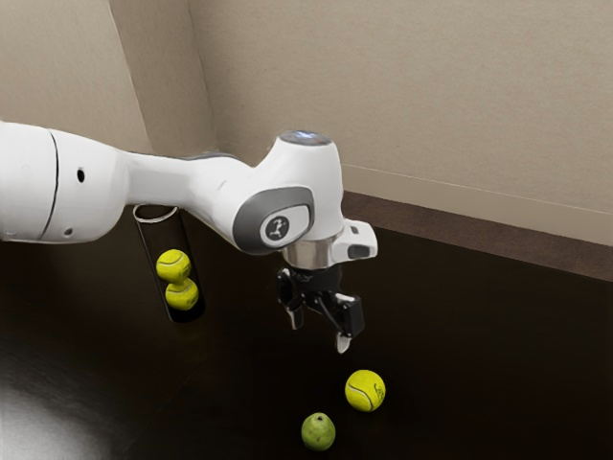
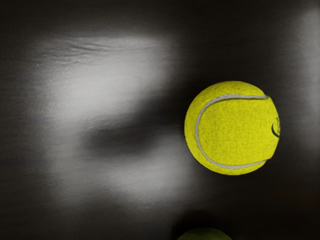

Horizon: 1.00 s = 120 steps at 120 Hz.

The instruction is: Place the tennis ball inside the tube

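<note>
Exterior view: the hand [image 1: 319,334] spread apart near a tennis ball [image 1: 365,391], its dark print illegible

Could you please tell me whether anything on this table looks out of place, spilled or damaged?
Nothing looks spilled or damaged. The one mild oddity is the green fruit lying near the loose tennis ball, since fruit hardly seems to belong with tennis things.

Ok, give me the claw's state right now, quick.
Claw: open, holding nothing, above the table near the loose tennis ball.
</note>
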Each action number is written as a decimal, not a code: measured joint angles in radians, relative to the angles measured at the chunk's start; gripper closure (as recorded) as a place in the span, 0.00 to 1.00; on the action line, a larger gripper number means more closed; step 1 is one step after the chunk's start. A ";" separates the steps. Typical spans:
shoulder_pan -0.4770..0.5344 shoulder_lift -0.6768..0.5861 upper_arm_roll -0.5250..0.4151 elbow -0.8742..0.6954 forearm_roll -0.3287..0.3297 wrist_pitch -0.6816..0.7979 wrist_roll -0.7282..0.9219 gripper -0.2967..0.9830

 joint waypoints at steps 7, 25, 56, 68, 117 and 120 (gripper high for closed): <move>-0.003 0.027 -0.015 -0.001 -0.003 0.024 -0.009 0.23; -0.030 0.072 -0.025 -0.001 -0.007 0.069 -0.030 0.23; -0.035 0.166 -0.045 0.001 -0.048 0.182 -0.060 0.23; -0.034 0.183 -0.046 0.001 -0.065 0.209 -0.073 0.23; -0.023 0.235 -0.046 0.010 -0.073 0.274 -0.108 0.23; -0.023 0.237 -0.046 0.010 -0.072 0.276 -0.110 0.23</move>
